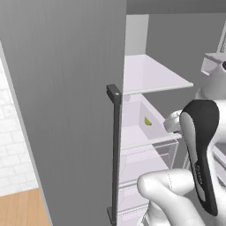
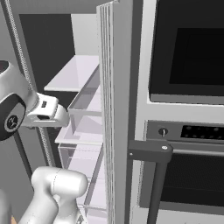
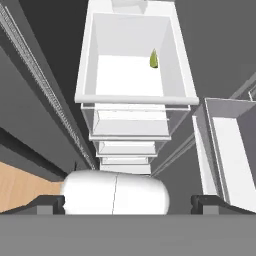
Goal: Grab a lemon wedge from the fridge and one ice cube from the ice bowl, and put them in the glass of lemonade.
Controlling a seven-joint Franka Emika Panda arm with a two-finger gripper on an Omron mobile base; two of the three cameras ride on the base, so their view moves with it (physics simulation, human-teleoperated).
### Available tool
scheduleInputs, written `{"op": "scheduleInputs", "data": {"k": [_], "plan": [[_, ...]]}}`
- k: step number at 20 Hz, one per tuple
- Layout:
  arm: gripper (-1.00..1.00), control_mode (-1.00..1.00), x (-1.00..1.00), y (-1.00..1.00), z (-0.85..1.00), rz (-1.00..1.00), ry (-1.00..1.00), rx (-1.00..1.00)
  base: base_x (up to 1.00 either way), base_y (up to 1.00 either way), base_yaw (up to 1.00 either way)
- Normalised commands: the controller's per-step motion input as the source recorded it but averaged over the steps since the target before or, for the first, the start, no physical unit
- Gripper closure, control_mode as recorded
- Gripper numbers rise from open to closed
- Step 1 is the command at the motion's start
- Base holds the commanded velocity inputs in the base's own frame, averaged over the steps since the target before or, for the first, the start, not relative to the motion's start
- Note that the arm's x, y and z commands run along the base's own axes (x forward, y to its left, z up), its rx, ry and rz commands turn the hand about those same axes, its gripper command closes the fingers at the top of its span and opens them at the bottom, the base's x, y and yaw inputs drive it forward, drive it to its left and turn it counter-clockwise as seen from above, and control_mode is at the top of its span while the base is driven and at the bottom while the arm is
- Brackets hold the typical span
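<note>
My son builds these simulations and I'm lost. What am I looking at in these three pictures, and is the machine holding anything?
It is a rendered kitchen with a white robot arm standing at an open grey fridge. Two pictures come from cameras behind the arm, to its left and right. The third looks along the arm's end effector, down into the fridge. On a white shelf inside lies a tiny yellow-green lemon wedge, also seen from the left camera. More white shelves and clear drawers sit around it. The end effector is open and holds nothing; it hangs well in front of the wedge, not touching it.

Matt grey fridge (image 1: 66,88), white glossy shelves (image 1: 150,75) (plastic-looking), wood floor (image 1: 22,207)
</note>
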Motion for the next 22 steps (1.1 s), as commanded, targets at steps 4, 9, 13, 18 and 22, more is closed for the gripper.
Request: {"op": "scheduleInputs", "data": {"k": [4, 9, 13, 18, 22], "plan": [[-1.0, -1.0, 0.54, 0.0, -0.58, 0.03, 0.0, -0.01, 0.0, 0.0, 0.0], [-1.0, -1.0, 0.66, -0.05, -0.81, 0.0, -0.02, -0.02, 0.0, 0.0, 0.0], [-1.0, -1.0, 0.83, -0.21, -0.6, 0.0, -0.03, -0.03, 0.0, 0.0, 0.0], [-1.0, -1.0, 0.59, -0.1, -0.01, 0.0, 0.0, 0.0, 0.0, 0.0, 0.0], [-1.0, -1.0, 0.88, 0.0, 0.05, 0.0, 0.08, 0.0, 0.0, 0.0, 0.0]]}}
